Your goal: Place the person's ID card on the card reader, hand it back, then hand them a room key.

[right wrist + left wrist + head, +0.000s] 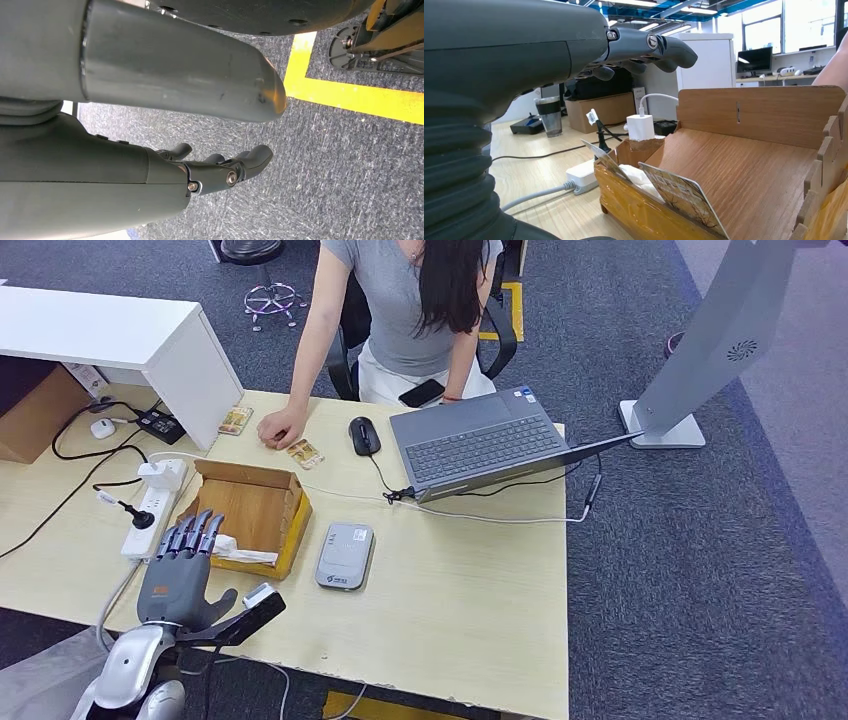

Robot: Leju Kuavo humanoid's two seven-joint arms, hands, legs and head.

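A small patterned ID card (304, 453) lies on the desk just beside the person's hand (280, 428). The grey card reader (345, 555) lies flat near the middle of the desk with nothing on it. To its left stands an open wooden box (250, 502) with key cards (243, 553) upright in its front slot; the key cards (684, 197) appear close up in the left wrist view. My left hand (180, 570) hovers open at the box's near left corner, fingers (644, 50) stretched out over it. My right hand (200, 175) hangs over carpet, holding nothing.
A laptop (480, 440) and a mouse (364, 435) sit beyond the reader. A white power strip (152, 505) with cables lies left of the box, a white cabinet (120, 340) behind it. Another card (235, 420) lies near the cabinet. The person sits across the desk.
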